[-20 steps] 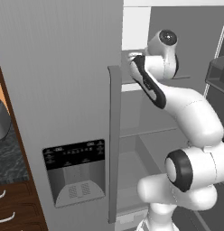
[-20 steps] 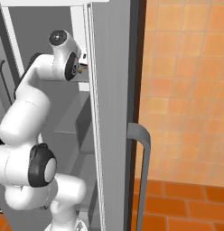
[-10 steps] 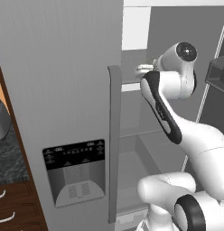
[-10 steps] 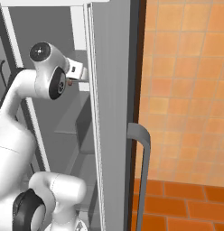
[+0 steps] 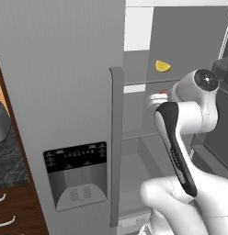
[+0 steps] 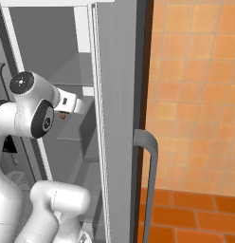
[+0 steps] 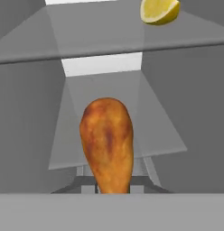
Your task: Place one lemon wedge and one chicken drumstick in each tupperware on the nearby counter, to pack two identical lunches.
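Glossy orange-brown chicken drumstick (image 7: 107,144) looks slippery yet firm; best pinched at its thin end. Gripper (image 6: 75,106) state: cannot tell.

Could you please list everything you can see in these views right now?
lemon wedge: one, yellow, on the upper glass shelf inside the fridge.
chicken drumstick: one, orange-brown, right ahead of the hand camera, below the lemon's shelf.
fridge door: one, grey, with a vertical handle and a dispenser panel, left of the open compartment.
counter: one, dark speckled, at far left above wood drawers.
tiled wall: orange, right of the fridge.
gripper: one, white, drawing back out of the fridge; jaw state unclear.
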Available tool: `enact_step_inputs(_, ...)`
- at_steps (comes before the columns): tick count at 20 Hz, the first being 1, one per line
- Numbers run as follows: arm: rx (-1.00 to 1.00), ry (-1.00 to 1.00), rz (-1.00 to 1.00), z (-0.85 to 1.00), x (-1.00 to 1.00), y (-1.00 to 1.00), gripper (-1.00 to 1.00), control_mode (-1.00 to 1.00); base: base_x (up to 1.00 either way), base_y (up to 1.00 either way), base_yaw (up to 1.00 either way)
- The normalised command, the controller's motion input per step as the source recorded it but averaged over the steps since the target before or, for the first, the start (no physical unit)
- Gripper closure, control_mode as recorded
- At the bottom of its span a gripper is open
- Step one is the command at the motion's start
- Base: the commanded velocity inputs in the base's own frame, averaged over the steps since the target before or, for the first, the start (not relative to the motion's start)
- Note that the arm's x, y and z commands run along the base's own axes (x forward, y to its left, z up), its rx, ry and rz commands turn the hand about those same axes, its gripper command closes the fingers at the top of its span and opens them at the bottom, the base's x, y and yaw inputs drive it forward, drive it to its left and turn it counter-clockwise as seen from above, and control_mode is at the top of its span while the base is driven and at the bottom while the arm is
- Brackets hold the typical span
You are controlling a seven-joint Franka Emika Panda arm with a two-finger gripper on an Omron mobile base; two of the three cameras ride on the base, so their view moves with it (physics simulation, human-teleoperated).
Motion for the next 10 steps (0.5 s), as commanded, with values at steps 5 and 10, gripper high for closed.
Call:
enact_step_inputs(5,-0.11,0.08,0.00,-0.92,-1.00,-0.02,1.00,-1.00,0.00,0.00,0.00)
enact_step_inputs(10,-0.03,0.05,0.02,-0.51,-0.72,0.03,1.00,-1.00,0.00,0.00,0.00)
